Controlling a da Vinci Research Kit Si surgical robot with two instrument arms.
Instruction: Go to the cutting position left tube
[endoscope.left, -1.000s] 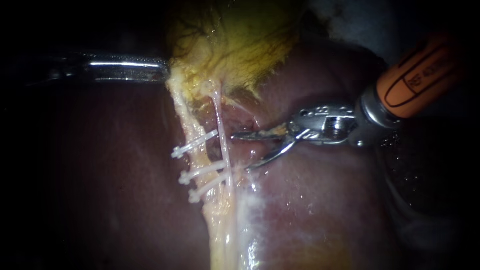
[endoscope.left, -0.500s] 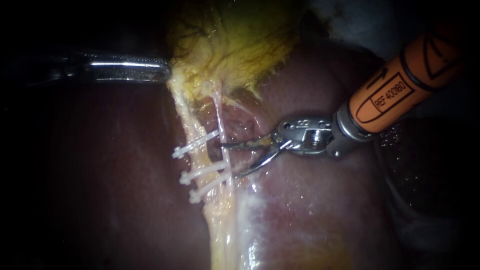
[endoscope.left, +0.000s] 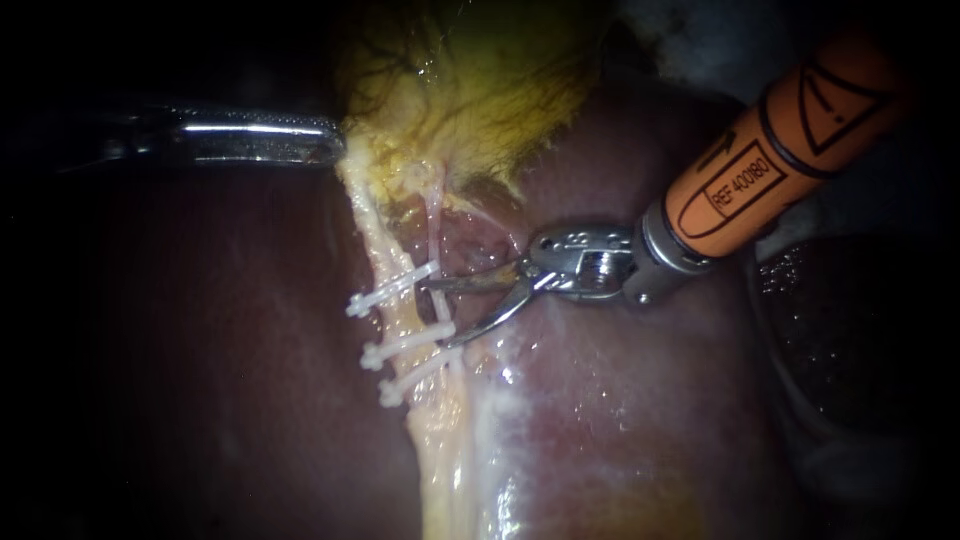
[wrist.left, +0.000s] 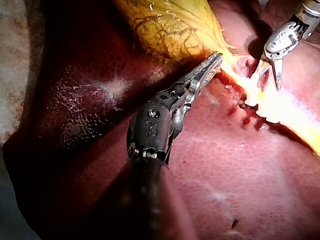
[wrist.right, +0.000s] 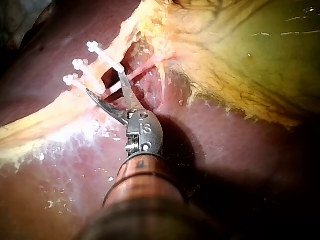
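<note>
1. Straddling the pale tube (endoscope.left: 437, 230), the right instrument (endoscope.left: 437, 313) has its two blade-like jaws spread wide and grips nothing. The tube crosses the gap between them.
2. That gap sits between the upper clip (endoscope.left: 385, 290) and the middle clip (endoscope.left: 400, 345). The lower clip (endoscope.left: 410, 380) lies just beyond the lower jaw.
3. A yellowish strand (endoscope.left: 375, 235) runs alongside, just past the jaw tips. I cannot say for sure which of the two is the task's left tube, so confirm this before settling.
4. Done well, I judge, the tube should sit deep toward the hinge, with the blades square across it and midway between the two clips, touching neither.
5. Forward room is scant, because the clip ends and the strand crowd the tips. Under the lower jaw the liver (endoscope.left: 620, 400) lies close. Back along the shaft the way is open.
6. The left instrument (endoscope.left: 325, 150) is well apart, beyond the tube. Its jaws appear closed on the edge of the gallbladder (endoscope.left: 500, 90), so it poses no risk of a clash.
</note>
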